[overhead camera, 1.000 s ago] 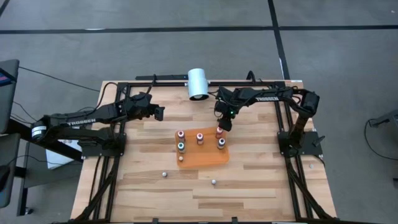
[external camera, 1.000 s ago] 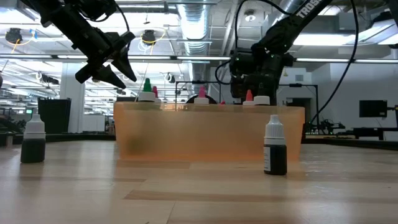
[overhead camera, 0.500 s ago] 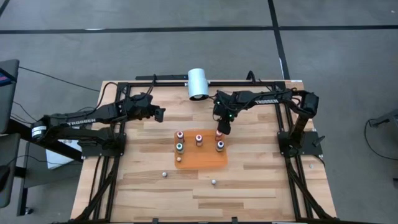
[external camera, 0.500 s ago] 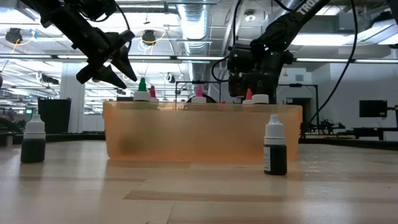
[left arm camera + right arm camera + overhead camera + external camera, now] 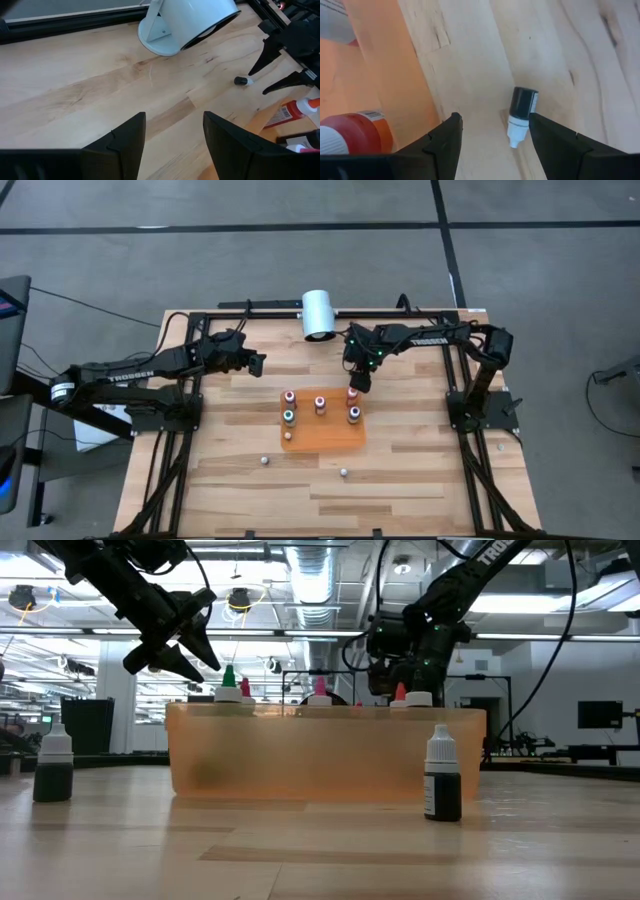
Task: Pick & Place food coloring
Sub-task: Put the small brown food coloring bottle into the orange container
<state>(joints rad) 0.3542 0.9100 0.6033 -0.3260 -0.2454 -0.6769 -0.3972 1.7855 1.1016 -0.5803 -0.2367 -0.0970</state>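
From above, a pale wooden table (image 5: 400,470) stands on grey floor, a white cylinder (image 5: 319,314) at its far edge. An orange tray (image 5: 330,432) lies mid-table with several food coloring bottles (image 5: 320,403) upright in it; two more bottles (image 5: 264,461) stand loose on the wood nearer the front. The right gripper (image 5: 360,384) hangs just off the tray's far right corner, beside the red-topped bottle (image 5: 352,394) there. The left gripper (image 5: 256,363) waits well apart, over bare wood on the left.

At table level, a lit workshop hall fills the background. The tray wall (image 5: 320,755) hides most of its bottles; only coloured tips show above it. Two dark-filled bottles (image 5: 442,775) stand in front. Low behind the tray, the right gripper (image 5: 412,680) hangs close to a red-topped bottle.

The left wrist view shows its fingers (image 5: 125,145) spread with nothing between them, pointing at the cylinder (image 5: 185,22).

The right wrist view shows its fingers (image 5: 442,142) wide apart and empty, short of a dark bottle (image 5: 521,115) lying on its side on the wood just outside the tray's edge (image 5: 385,75).

I judge this the approach to a pick. Next, the right arm needs to descend around the fallen bottle, square the jaws across its body, and close without rolling it away.
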